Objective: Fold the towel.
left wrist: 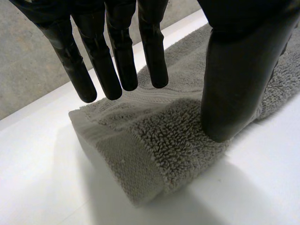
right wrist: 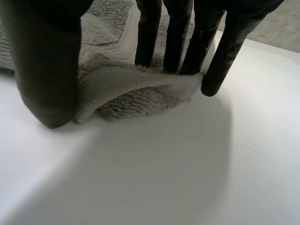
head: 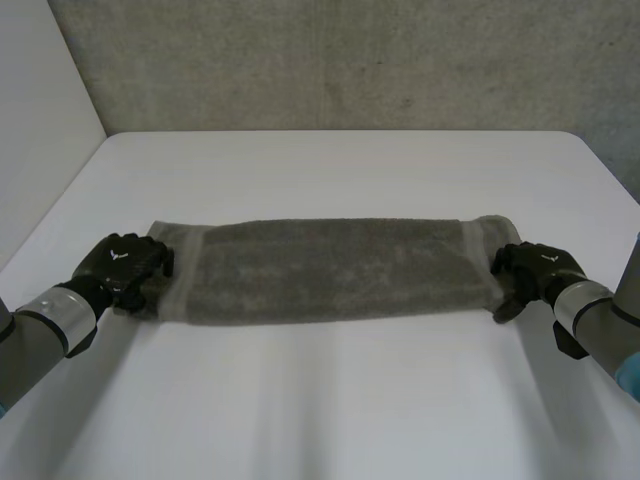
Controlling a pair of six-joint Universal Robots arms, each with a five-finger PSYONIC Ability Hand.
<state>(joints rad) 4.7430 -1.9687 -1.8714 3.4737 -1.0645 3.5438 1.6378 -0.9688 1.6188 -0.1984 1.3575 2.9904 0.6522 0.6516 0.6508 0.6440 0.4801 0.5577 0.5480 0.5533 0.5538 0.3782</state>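
A grey towel (head: 330,270) lies as a long narrow strip across the white table (head: 330,400). My left hand (head: 125,262) is on the towel's left end. In the left wrist view its straight fingers (left wrist: 119,61) hang just above the towel (left wrist: 154,140), and the thumb (left wrist: 239,70) presses on the near edge. My right hand (head: 535,268) is at the right end. In the right wrist view its straight fingers (right wrist: 176,37) touch the hem, the thumb (right wrist: 47,61) sits at the near corner, and the towel (right wrist: 126,89) is rucked up a little between them.
A grey wall stands behind the table's far edge. A pale wall runs along the table's left side. Bare tabletop lies in front of and behind the towel.
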